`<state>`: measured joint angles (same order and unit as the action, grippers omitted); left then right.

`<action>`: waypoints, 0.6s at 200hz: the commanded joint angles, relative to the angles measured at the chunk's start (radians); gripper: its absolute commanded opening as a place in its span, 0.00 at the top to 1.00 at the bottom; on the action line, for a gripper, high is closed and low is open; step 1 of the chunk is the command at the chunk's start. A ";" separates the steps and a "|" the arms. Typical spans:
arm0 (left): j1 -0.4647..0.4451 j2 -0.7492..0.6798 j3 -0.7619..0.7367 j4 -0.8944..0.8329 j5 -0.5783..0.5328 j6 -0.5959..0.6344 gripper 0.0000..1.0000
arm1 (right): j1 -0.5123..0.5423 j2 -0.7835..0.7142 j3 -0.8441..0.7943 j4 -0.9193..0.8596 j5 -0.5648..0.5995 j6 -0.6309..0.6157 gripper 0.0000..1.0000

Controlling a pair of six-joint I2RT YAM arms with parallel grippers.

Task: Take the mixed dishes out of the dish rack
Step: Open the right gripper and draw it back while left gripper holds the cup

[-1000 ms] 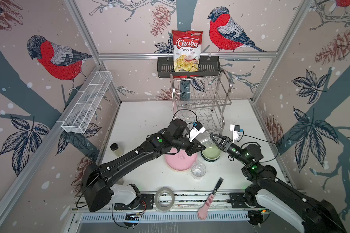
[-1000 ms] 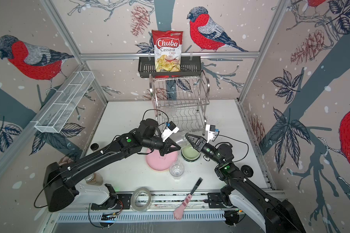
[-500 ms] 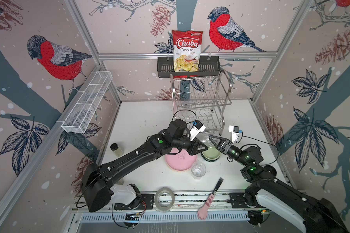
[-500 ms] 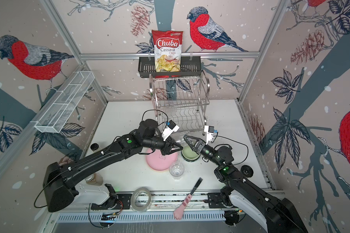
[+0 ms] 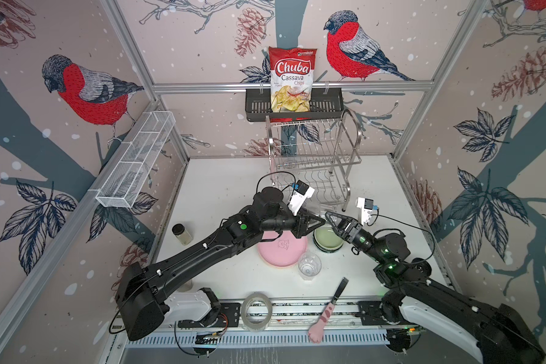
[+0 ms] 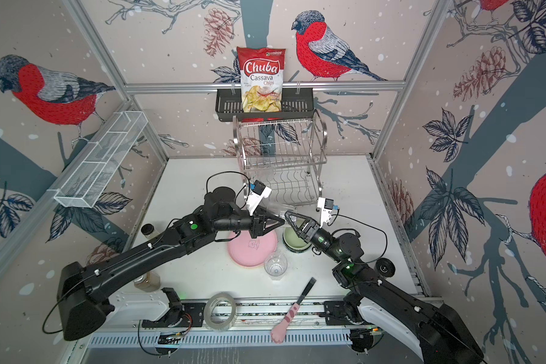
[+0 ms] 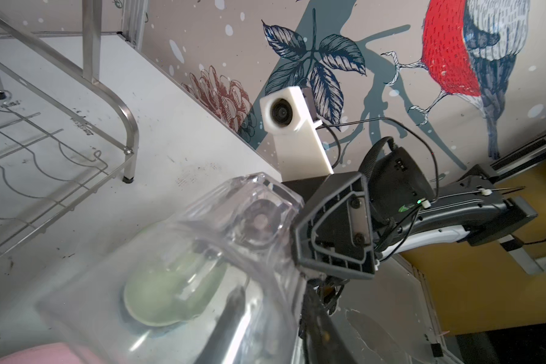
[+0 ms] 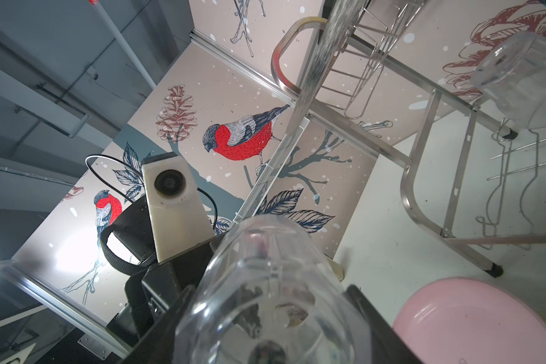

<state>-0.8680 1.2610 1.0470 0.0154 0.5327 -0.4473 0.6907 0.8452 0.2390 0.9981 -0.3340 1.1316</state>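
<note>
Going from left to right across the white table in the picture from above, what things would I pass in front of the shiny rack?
small dark-lidded jar → pink plate → clear glass → pale green bowl

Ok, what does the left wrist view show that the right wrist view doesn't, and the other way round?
Left wrist only: the pale green bowl, seen through the clear glass, and the right arm's camera. Right wrist only: a second clear glass near the dish rack, the white mesh tray and the left arm's camera. Both: that clear glass close up, the rack and the pink plate.
</note>
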 commanded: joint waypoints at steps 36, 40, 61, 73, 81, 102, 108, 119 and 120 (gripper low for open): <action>0.002 0.034 0.008 0.183 -0.083 -0.030 0.92 | 0.034 0.043 0.003 0.051 -0.135 -0.046 0.56; 0.003 0.032 0.007 0.181 -0.085 -0.030 0.95 | 0.035 0.044 0.003 0.050 -0.136 -0.046 0.56; 0.002 0.021 0.009 0.167 -0.098 -0.021 1.00 | 0.034 0.043 0.002 0.037 -0.135 -0.055 0.54; 0.003 0.017 0.012 0.155 -0.106 -0.013 1.00 | 0.035 0.037 0.002 0.017 -0.129 -0.063 0.44; 0.003 0.014 0.013 0.144 -0.110 -0.009 1.00 | 0.034 0.030 0.003 0.000 -0.121 -0.071 0.35; 0.003 0.012 0.019 0.122 -0.119 0.002 1.00 | 0.033 0.002 0.004 -0.053 -0.097 -0.093 0.04; 0.003 0.012 0.019 0.114 -0.121 0.004 1.00 | 0.033 -0.009 0.006 -0.074 -0.086 -0.101 0.00; 0.003 0.015 0.023 0.098 -0.122 0.008 1.00 | 0.033 -0.034 0.006 -0.113 -0.065 -0.116 0.01; 0.003 0.016 0.024 0.096 -0.124 0.008 1.00 | 0.032 -0.036 0.006 -0.118 -0.063 -0.118 0.01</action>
<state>-0.8692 1.2701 1.0546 0.0868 0.5724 -0.4679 0.7136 0.8482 0.2420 0.9859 -0.2653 1.1313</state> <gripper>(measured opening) 0.116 1.000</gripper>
